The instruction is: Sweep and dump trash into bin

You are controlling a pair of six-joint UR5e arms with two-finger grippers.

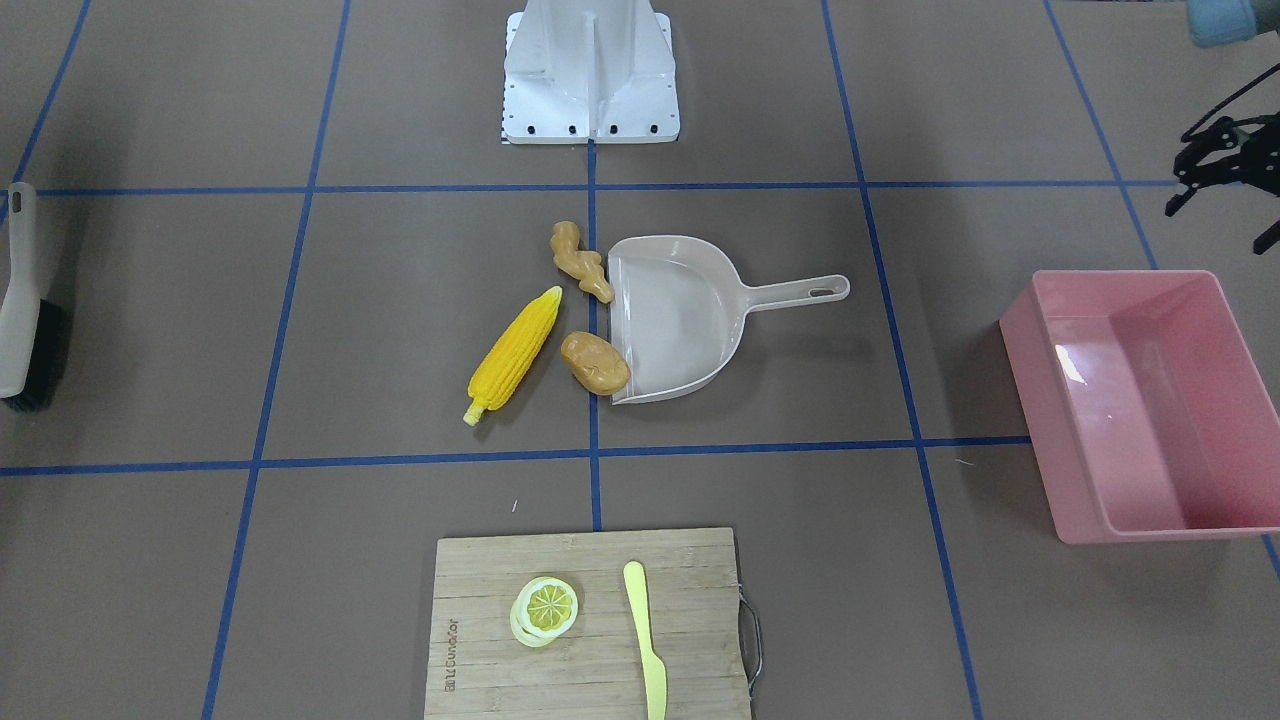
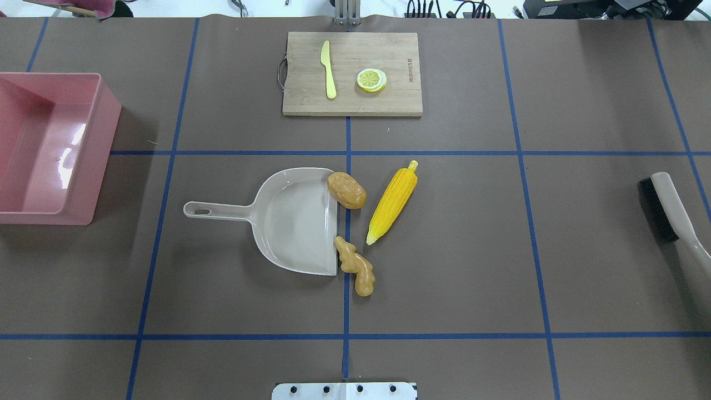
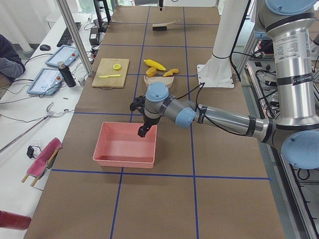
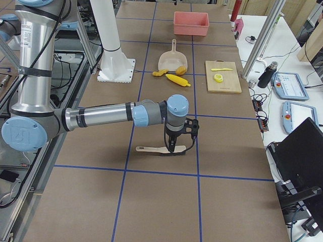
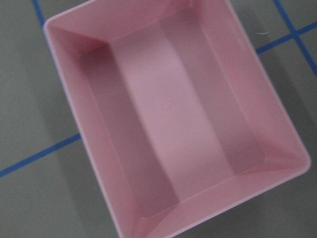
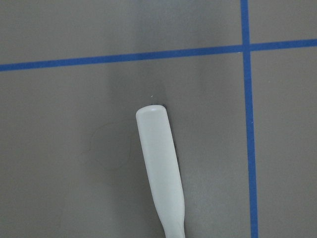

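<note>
The trash lies mid-table: a yellow corn cob, a brown potato and a tan ginger root. Potato and ginger touch the mouth of a beige dustpan. The pink bin is empty, as the left wrist view shows. My left gripper hovers above the bin; it is open. My right gripper hangs over a brush handle; it is open.
The brush lies near the table's end on my right. A wooden cutting board with a lemon slice and a pale yellow knife sits at the far edge.
</note>
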